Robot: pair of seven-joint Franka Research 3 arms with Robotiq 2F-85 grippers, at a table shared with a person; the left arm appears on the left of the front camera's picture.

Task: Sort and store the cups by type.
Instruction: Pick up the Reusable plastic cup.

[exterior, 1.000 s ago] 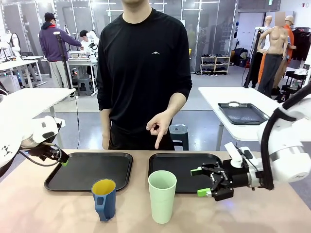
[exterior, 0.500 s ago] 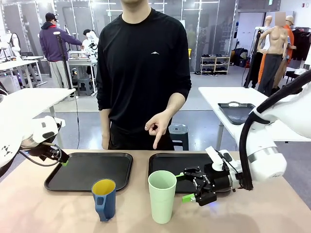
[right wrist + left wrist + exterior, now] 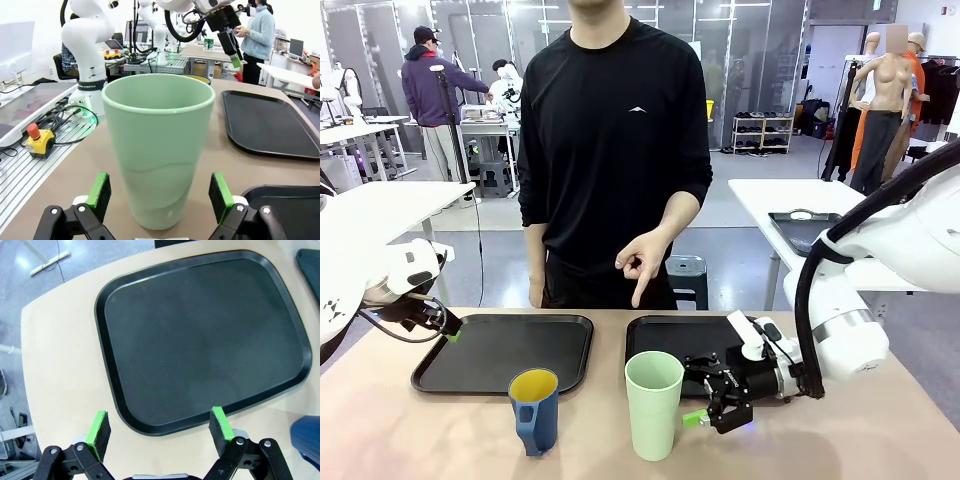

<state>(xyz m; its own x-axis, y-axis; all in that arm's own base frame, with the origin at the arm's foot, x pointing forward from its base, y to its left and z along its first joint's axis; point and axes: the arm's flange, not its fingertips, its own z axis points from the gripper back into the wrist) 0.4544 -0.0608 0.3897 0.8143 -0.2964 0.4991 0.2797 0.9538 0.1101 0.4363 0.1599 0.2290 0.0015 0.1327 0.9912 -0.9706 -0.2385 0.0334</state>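
Over the table (image 3: 420, 430), right tool (image 3: 698, 392) lies level, spread beside tumbler (image 3: 653, 405).

- mug (image 3: 306, 436) is chopped off by the left wrist view's right edge, just a blue sliver
- right wrist view: tumbler (image 3: 157, 150) hides most of it
- right tray (image 3: 665, 335) near edge sits behind tumbler and right gripper (image 3: 695, 392)
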